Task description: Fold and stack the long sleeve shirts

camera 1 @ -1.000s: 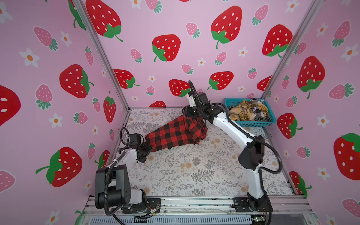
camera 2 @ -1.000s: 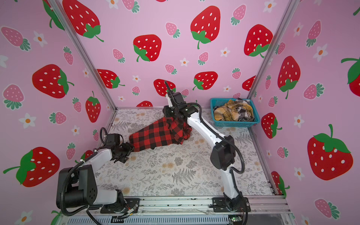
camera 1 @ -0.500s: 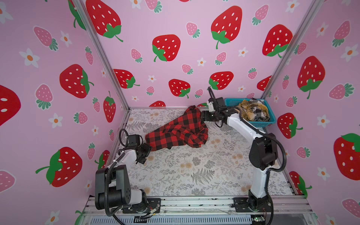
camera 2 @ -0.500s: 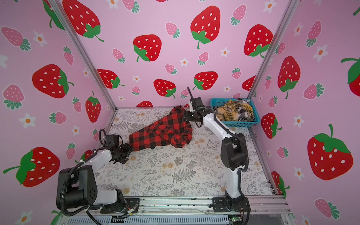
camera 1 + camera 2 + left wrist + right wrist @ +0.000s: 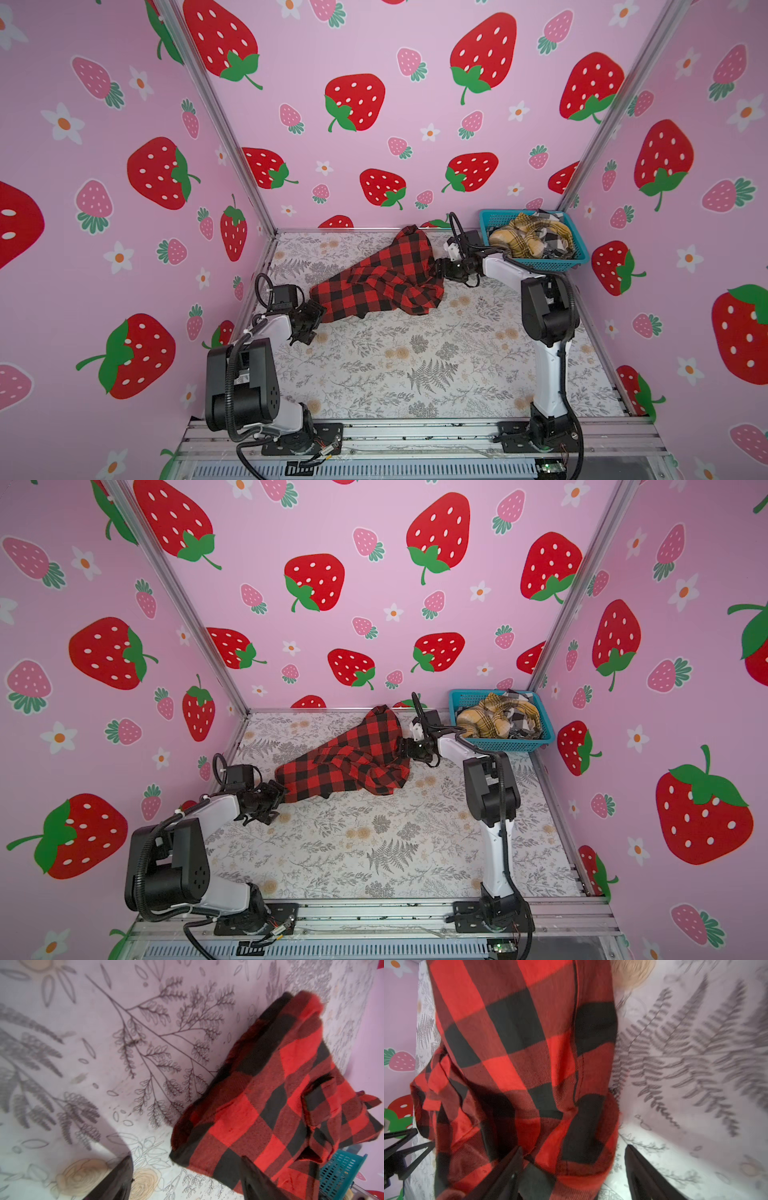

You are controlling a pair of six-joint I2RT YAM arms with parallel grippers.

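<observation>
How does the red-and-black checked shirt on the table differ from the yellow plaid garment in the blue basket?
Colour: the red-and-black shirt has big red and black squares; the yellow plaid garment has thin dark lines on yellow. Place: the shirt lies on the table; the yellow garment sits in the blue basket. Pose: the shirt stretches out long; the yellow garment is bunched up. Both are plaid and unfolded.

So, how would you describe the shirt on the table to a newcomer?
Find the floral table between the strawberry walls. Near its back edge lies a crumpled shirt. It is red-and-black check; the clothes in the teal basket are yellow and grey.
</observation>
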